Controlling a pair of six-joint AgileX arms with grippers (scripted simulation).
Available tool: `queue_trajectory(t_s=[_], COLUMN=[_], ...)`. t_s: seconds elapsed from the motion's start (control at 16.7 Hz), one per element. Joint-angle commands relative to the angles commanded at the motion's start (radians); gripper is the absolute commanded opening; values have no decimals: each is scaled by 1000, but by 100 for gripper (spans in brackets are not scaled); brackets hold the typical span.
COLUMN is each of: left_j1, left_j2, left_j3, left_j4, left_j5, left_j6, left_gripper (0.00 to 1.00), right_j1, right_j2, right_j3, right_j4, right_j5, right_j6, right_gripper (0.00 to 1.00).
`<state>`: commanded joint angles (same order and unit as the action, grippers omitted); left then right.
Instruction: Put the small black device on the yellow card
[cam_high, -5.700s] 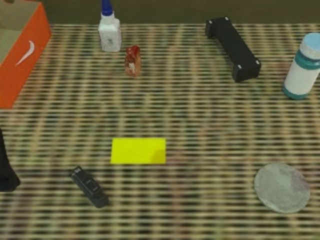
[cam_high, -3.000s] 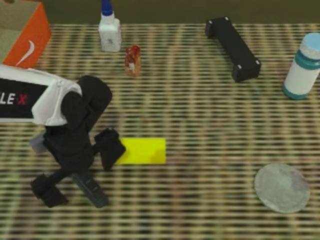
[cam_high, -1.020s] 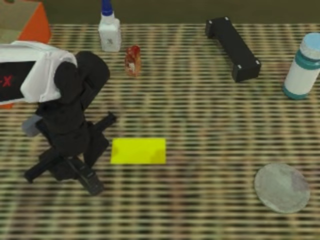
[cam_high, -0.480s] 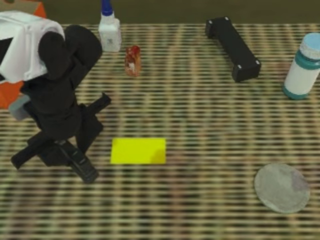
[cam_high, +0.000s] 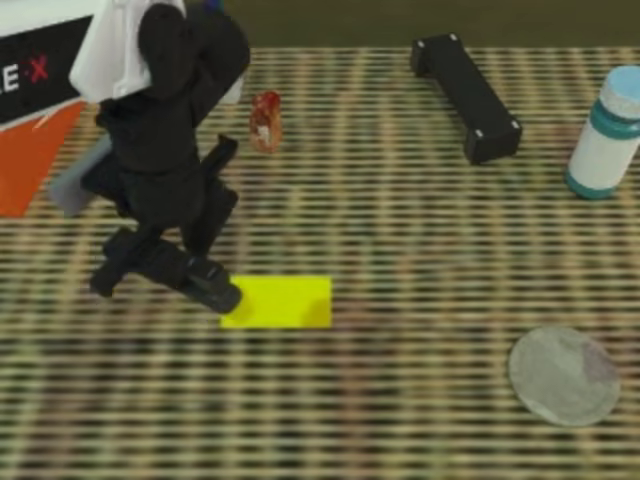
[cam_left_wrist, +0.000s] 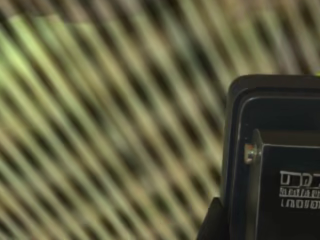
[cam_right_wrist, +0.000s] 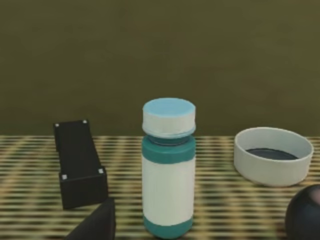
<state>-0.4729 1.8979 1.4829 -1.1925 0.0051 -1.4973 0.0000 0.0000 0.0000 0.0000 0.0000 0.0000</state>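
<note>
While the left arm (cam_high: 150, 120) reaches in from the table's 10 o'clock corner and slants down toward 5 o'clock, its wrist is pitched low over the woven mat (cam_high: 420, 260). The right arm is out of the top view; its gripper shows only as dark tips at the edge of the right wrist view, fingers not readable, parked near the teal-and-white bottle (cam_right_wrist: 168, 170) at the table's 2 o'clock side.

Left gripper (cam_high: 165, 270) is clamped on the small black device (cam_high: 205, 285), holding it crosswise near mid-length. The device's free end pokes out toward 4 o'clock and overlaps the 9 o'clock edge of the yellow card (cam_high: 285, 302), which lies slightly left of table centre. Whether the device touches the card or hangs just above it can't be told from above. The left wrist view shows only the device's casing close up against the mat.

Handling judgement: the device looks rigid, light and smooth-sided, so a mid-body pinch across the narrow width is the right grip; an end grip would let it pivot. The card is paper-thin and probably slides if dragged on, so a straight-down set seems safer than a sideways push.
</note>
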Motion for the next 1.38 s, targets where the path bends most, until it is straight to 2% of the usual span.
queue_trajectory(t_s=[0.3, 0.54, 1.02, 1.38], left_j1=[-35, -53, -51, -59], left_j2=[181, 268, 282, 332], left_j3=[270, 427, 437, 252], left_j4=[-108, -157, -146, 92], left_j5=[9, 15, 15, 16], left_j6=[-380, -563, -588, -596], left_gripper=[0, 0, 0, 0], right_j1=[0, 0, 0, 0], right_j2=[0, 0, 0, 0], right_j3=[0, 0, 0, 0], right_j4=[0, 0, 0, 0], right_j5=[0, 0, 0, 0], right_j6=[0, 0, 0, 0], right_gripper=[100, 100, 100, 100])
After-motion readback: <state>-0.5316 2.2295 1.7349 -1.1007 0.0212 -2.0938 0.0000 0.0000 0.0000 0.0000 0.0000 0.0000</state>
